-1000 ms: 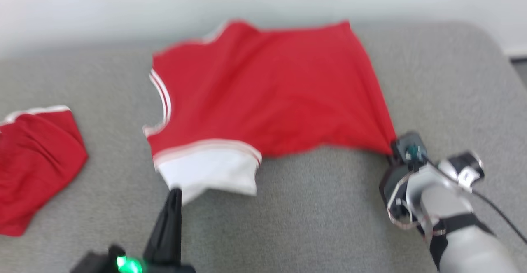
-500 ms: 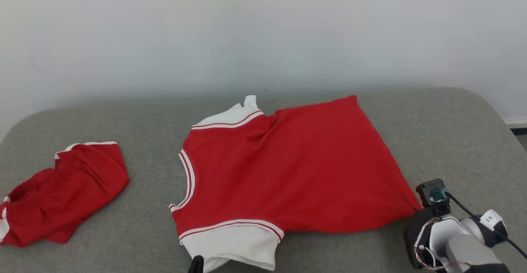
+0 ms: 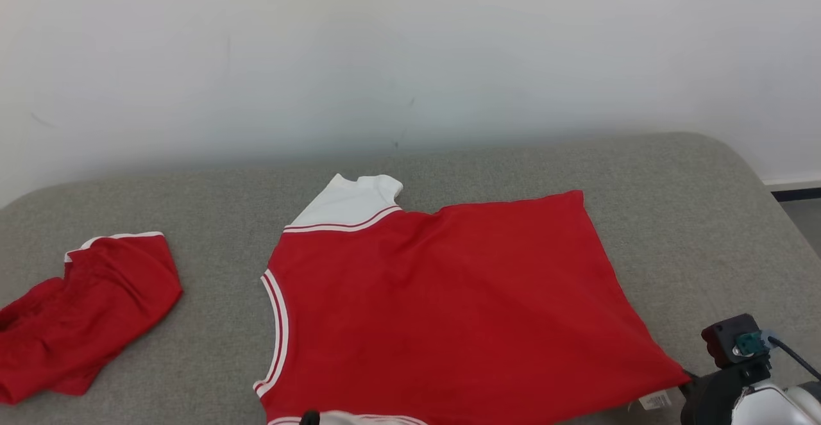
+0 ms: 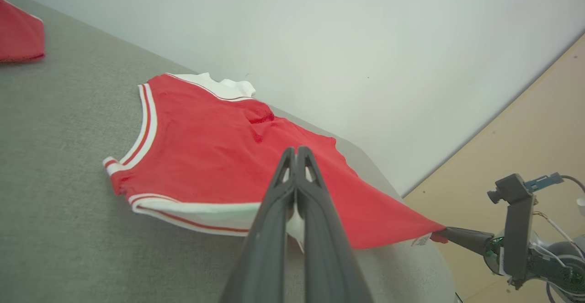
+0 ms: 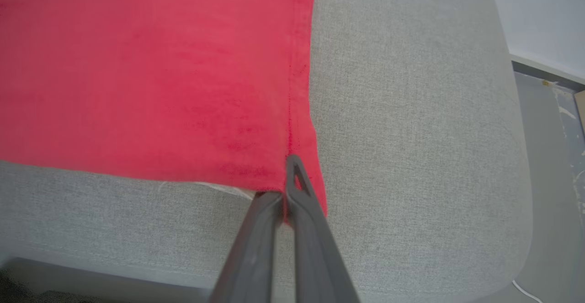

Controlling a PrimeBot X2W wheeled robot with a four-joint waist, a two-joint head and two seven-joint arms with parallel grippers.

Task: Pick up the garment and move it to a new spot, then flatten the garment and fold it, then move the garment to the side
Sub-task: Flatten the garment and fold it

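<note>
The red cotton shirt with white sleeves and striped trim (image 3: pixel 442 309) lies spread, nearly flat, on the grey woven upholstered cushion (image 3: pixel 192 220), stretching away ahead of both grippers. Its near hem corner is drawn out to a point because the right gripper (image 5: pixel 289 177) has its fingers clamped on it, one above the cloth and one beneath. I judge the pull is meant to take out slack for flattening. The right arm sits low by the cushion's near edge, with its fingers aimed along the shirt's side edge. The left gripper (image 4: pixel 297 152) is closed, its fingers pressed together and held level at the white sleeve. Whether it pinches that sleeve cannot be told. Well off to the left gripper's left lies a crumpled red garment with white edging (image 3: pixel 83 309).
</note>
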